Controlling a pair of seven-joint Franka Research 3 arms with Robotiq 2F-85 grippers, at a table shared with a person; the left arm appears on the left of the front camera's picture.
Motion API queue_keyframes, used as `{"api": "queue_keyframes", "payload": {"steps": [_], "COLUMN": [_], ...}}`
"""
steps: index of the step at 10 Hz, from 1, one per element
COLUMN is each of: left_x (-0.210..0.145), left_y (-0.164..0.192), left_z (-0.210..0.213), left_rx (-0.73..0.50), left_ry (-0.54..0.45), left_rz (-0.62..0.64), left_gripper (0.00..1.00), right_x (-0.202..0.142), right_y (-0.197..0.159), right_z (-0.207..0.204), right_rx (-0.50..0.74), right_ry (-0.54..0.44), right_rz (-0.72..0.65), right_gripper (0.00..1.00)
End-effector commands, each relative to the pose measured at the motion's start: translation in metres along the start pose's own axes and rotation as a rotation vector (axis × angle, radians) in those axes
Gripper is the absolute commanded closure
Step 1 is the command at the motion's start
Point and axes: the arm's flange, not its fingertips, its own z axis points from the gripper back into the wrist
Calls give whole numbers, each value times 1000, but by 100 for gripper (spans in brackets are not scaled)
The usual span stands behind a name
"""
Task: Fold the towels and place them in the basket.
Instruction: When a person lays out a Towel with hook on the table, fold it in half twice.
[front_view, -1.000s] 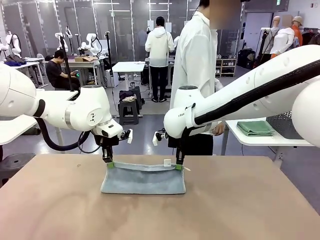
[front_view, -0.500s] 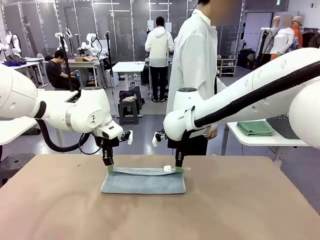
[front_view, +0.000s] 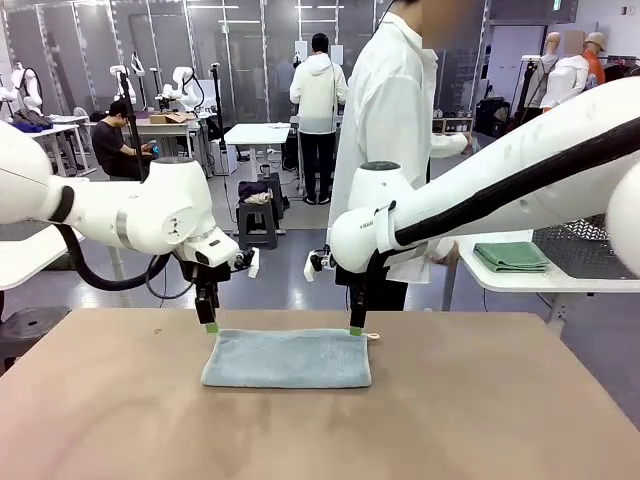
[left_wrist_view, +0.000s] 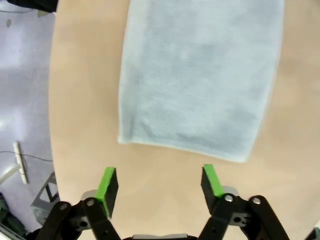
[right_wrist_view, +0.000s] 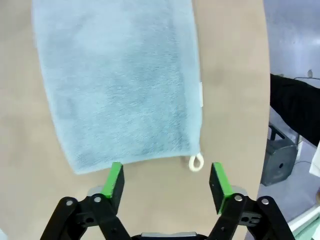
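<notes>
The big, flat, brown worktop (front_view: 500, 420) fills the near part of the front view. Two fat white robot arms reach over it, the left arm (front_view: 120, 215) from one side and the right arm (front_view: 500, 190) from the other. A person in a long white coat (front_view: 385, 130) stands at the far side. Off to the right is a white side table (front_view: 520, 280) with a folded green cloth (front_view: 510, 256), and next to it what looks like the dark grey basket with holes (front_view: 578, 245), partly hidden by the right arm.

The soft, pale blue-grey towel (front_view: 288, 358) lies folded into a long, flat shape on the worktop, near the far edge. The left jaws hang over its far left corner, wide open, holding nothing. The right jaws are at its far right corner, wide open too, and hold nothing. Their green pads (left_wrist_view: 107, 185) (right_wrist_view: 114, 181) stand on each side of a bare gap. The small white loop (right_wrist_view: 196, 161) sticks out from the towel's corner, just ahead of the right jaws.
</notes>
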Motion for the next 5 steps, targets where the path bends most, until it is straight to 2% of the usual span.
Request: {"api": "queue_keyframes", "payload": {"steps": [1,3,5], "left_x": [-29,-53,-75], "left_y": [-49,-82,-98], "left_z": [48,81,97], "left_rx": [-29,2,20], "left_ry": [-49,-167,-301], "left_rz": [-32,-74,-107], "left_gripper": [0,0,0], "right_x": [-22,-31,-33], "right_y": [47,83,112], "right_z": [46,78,94], "right_rx": [15,34,105], "right_ry": [-33,-56,-44], "right_rz": [-33,-157,-369], "right_gripper": [0,0,0]}}
